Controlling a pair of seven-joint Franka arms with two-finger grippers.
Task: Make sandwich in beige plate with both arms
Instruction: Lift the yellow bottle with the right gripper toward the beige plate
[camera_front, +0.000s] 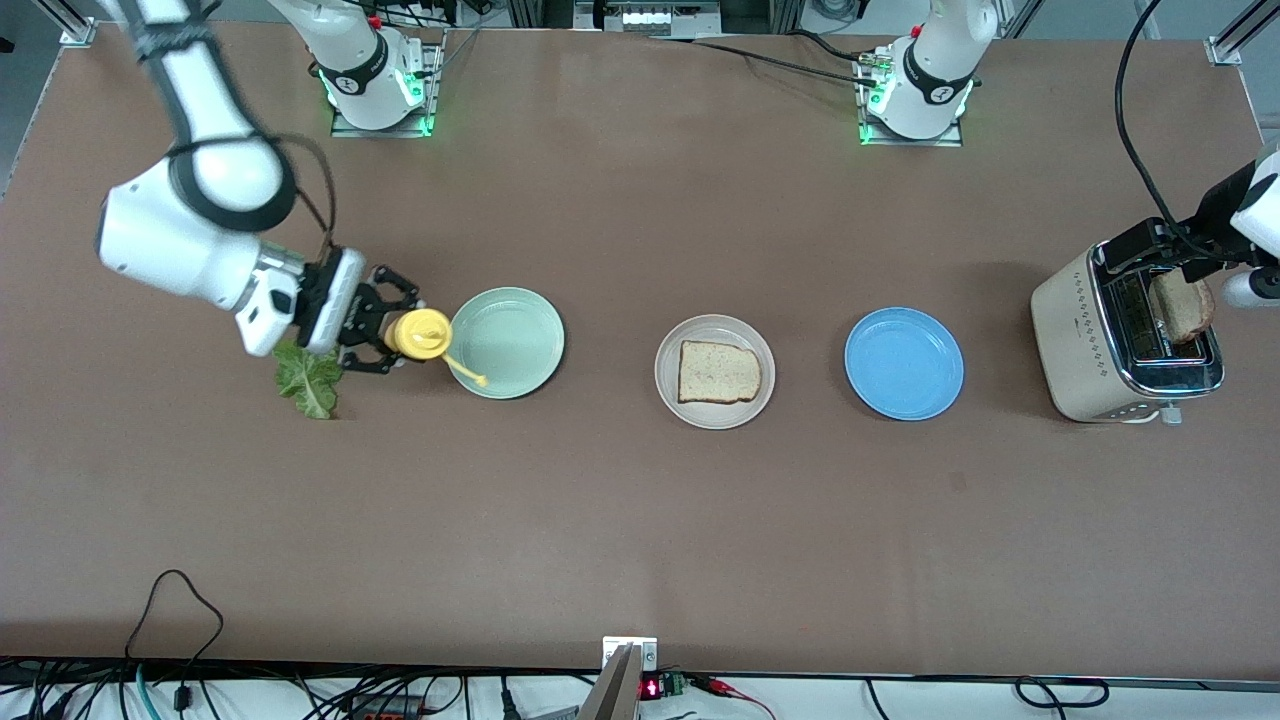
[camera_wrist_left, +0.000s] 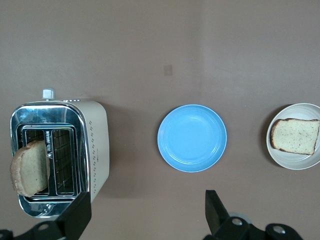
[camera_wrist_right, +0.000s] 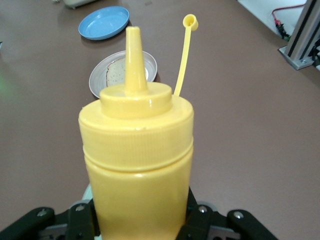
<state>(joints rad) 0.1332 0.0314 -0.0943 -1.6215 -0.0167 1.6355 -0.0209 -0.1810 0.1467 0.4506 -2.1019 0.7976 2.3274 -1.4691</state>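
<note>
Your beige plate (camera_front: 668, 385) sits mid-table with one bread slice (camera_front: 718, 372) flat on it, between the blue plate (camera_front: 903, 363) toward the left arm's end and the green plate (camera_front: 520, 325) toward the right arm's end; that makes three plates, one of each colour. You have two slices in all: the second slice (camera_front: 1183, 306) stands tilted in a toaster (camera_front: 1075, 340) slot at the left arm's end, about half of it hidden in the slot. One lettuce leaf (camera_front: 310, 378) lies on the table toward the right arm's end, partly covered by the right arm. Your right gripper (camera_front: 392, 335) is closed on one yellow squeeze bottle (camera_front: 418, 333), held up beside the green plate's rim, its tethered cap (camera_front: 481, 379) dangling over that plate; in the right wrist view the bottle fills the frame and its lower body is cut off, so you see little of the fingers (camera_wrist_right: 80, 220). Your left gripper (camera_wrist_left: 147, 210) hangs over the toaster with its jaws spread wide and nothing in them; only the fingertips show in the left wrist view. No readable writing shows on the bottle or toaster.
</note>
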